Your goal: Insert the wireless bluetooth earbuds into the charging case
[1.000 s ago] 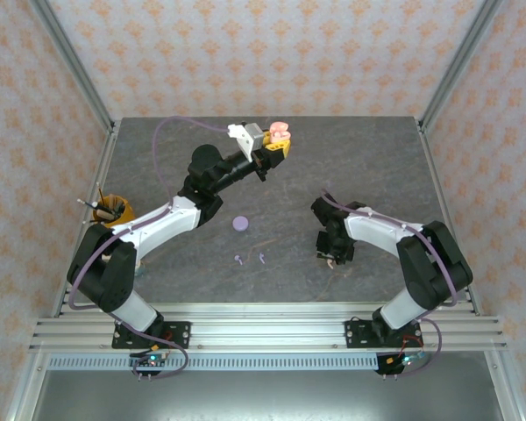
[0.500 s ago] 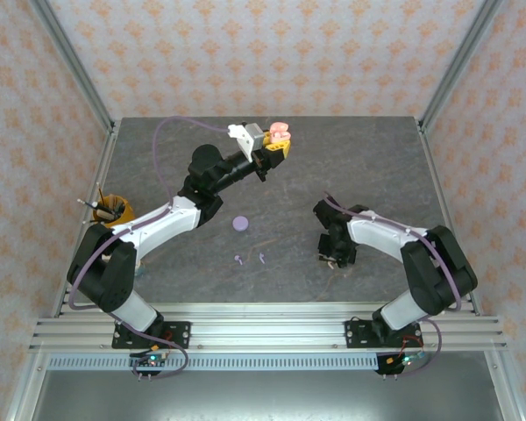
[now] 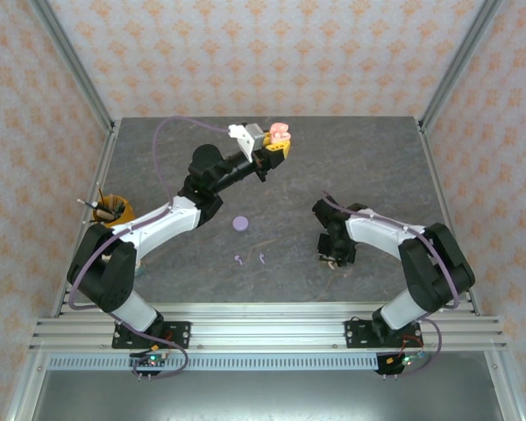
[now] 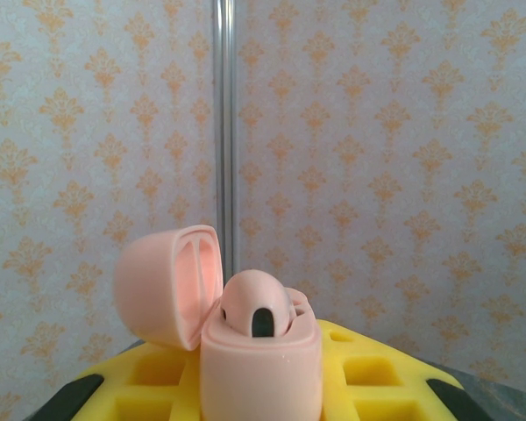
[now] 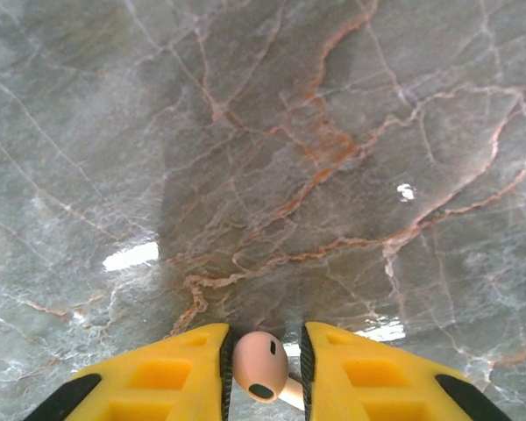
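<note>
Tightens slightly since a second ago, pinching the pink earbud [image 5: 259,367] in the right gripper [image 3: 333,258], near right. Lift gently; seat stem-first in the open charging case [image 4: 259,360], clamped at the far middle in the left gripper [image 3: 277,147].

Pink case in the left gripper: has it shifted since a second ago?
No. In the top view the pink case stays in the left gripper, at the same spot just short of the table's far edge.
</note>
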